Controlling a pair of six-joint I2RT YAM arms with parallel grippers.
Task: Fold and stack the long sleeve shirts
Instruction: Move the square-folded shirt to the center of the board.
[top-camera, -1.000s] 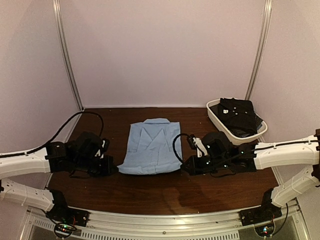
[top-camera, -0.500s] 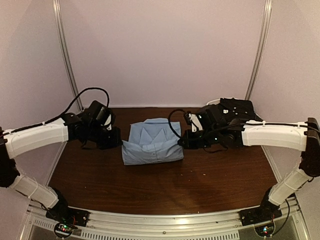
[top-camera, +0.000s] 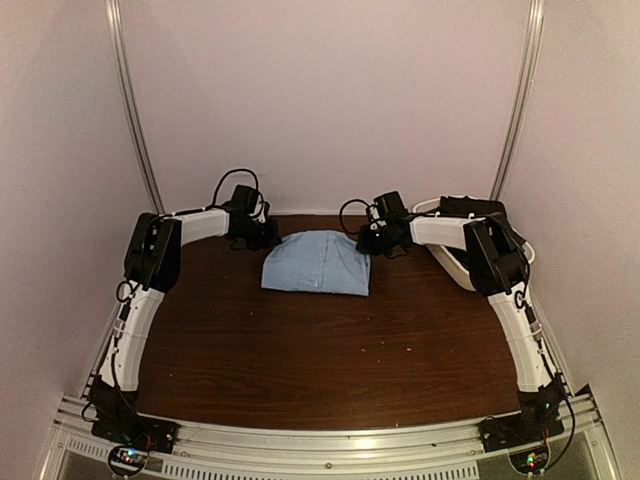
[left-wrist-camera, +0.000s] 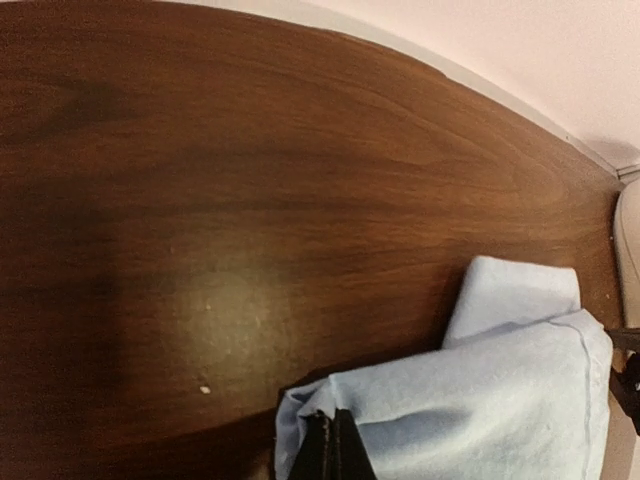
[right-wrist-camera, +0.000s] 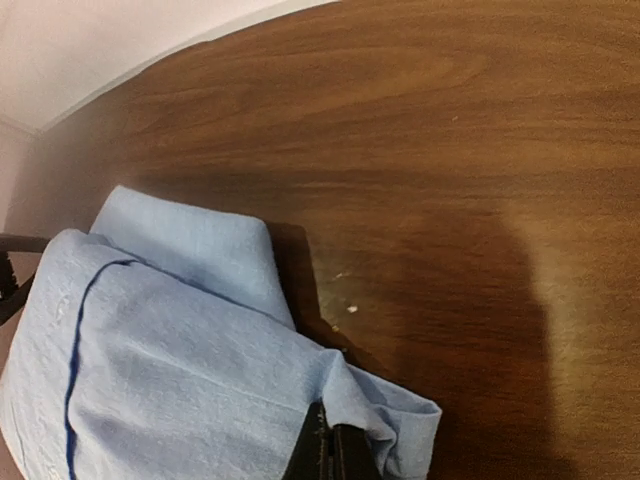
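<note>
The light blue shirt (top-camera: 318, 263) lies folded over at the far middle of the table. My left gripper (top-camera: 266, 236) is shut on its far left corner, with the cloth bunched round the closed fingertips in the left wrist view (left-wrist-camera: 333, 440). My right gripper (top-camera: 364, 242) is shut on its far right corner, with the cloth pinched in the right wrist view (right-wrist-camera: 328, 445). The shirt (left-wrist-camera: 500, 400) spreads away from the left fingers, and the shirt (right-wrist-camera: 170, 370) spreads left of the right fingers. Both arms reach far out towards the back wall.
A white oval tub (top-camera: 452, 262) with dark clothing (top-camera: 480, 212) stands at the back right, just behind my right arm. The brown wooden table (top-camera: 330, 350) stretches towards me. The back wall and side posts stand close to both grippers.
Both grippers carried the shirt's near edge away to the far side, folding it over itself. The arms went from raised and near to fully stretched towards the back wall.
</note>
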